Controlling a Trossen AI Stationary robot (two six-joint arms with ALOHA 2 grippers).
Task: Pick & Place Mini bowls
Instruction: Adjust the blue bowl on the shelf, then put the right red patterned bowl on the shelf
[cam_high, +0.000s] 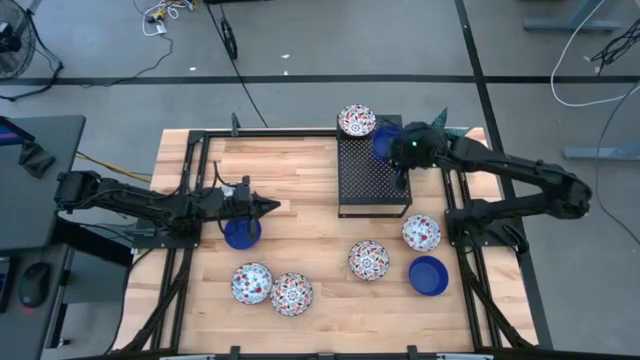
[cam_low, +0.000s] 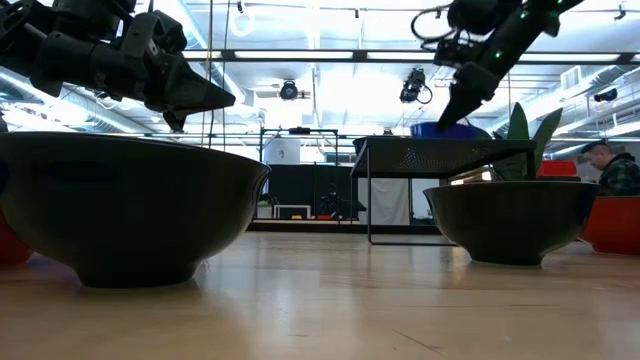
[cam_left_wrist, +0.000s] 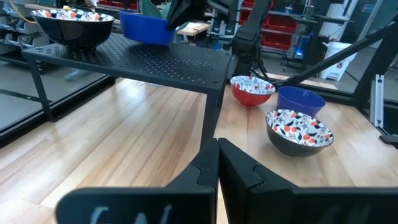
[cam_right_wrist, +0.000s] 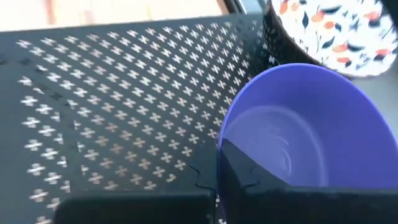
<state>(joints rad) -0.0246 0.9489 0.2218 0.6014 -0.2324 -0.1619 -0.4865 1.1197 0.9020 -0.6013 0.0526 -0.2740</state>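
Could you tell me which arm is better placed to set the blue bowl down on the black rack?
Right: its gripper already holds the blue bowl tilted just over the rack.

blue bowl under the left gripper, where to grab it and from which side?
Judgement: take the blue bowl by its rim, one finger inside and one outside, coming straight down. It sits upright and open on the table, apart from other bowls. The left gripper is shut just above it and must open first.
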